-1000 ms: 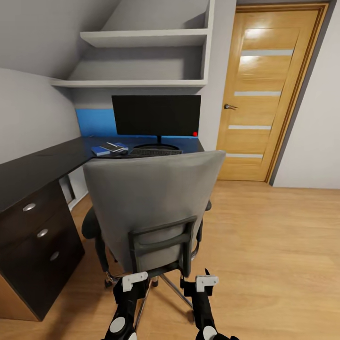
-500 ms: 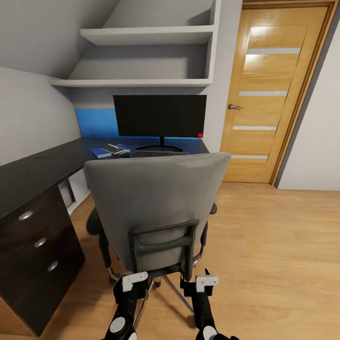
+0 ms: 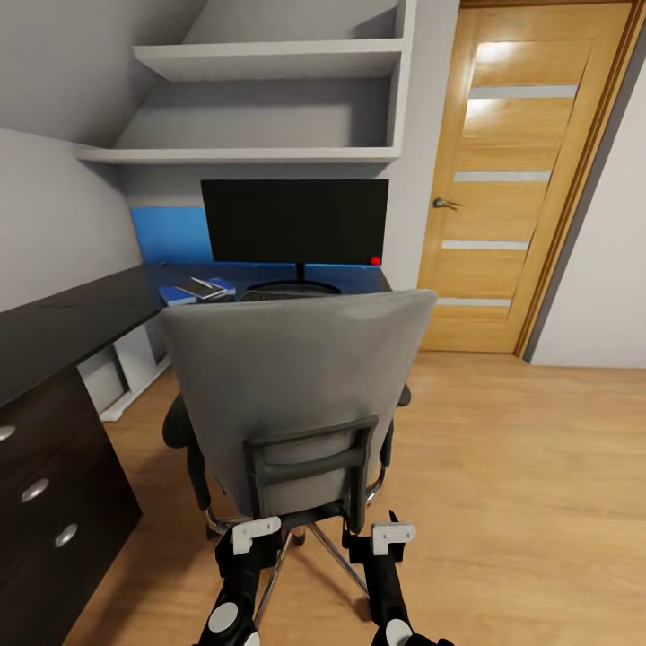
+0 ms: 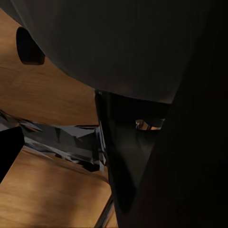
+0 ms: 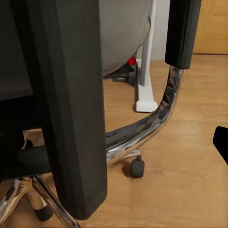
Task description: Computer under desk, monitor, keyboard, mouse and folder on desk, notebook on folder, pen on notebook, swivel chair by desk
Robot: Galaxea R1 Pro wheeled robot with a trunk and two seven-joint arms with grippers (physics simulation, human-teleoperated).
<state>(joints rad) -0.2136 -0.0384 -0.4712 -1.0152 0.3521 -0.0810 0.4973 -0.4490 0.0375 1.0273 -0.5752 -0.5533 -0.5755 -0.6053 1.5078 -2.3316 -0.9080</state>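
Note:
The grey swivel chair (image 3: 296, 386) stands with its back to me, close to the black desk (image 3: 72, 323). On the desk are the wide black monitor (image 3: 294, 220) and the blue folder (image 3: 178, 296), with the dark notebook (image 3: 203, 288) lying on the folder. A strip of keyboard (image 3: 269, 294) shows above the chair back. The mouse is hidden, and the pen is too small to make out. My left gripper (image 3: 254, 536) and right gripper (image 3: 386, 534) sit low behind the chair's black back bracket (image 3: 309, 458), which shows as a black bar (image 5: 71, 109) in the right wrist view. Both look open.
The desk's drawer unit (image 3: 40, 489) with round knobs is at the left. A white desk leg (image 3: 117, 372) stands under the desk. A wooden door (image 3: 511, 179) is at the right, with wood floor (image 3: 520, 502) in front of it. Wall shelves (image 3: 269, 152) hang above the monitor.
The view has shifted. The desk and drawers have slid slightly leftward, the drawers partly out of frame, and the door has stayed about where it was. The chair keeps its place in front of my grippers.

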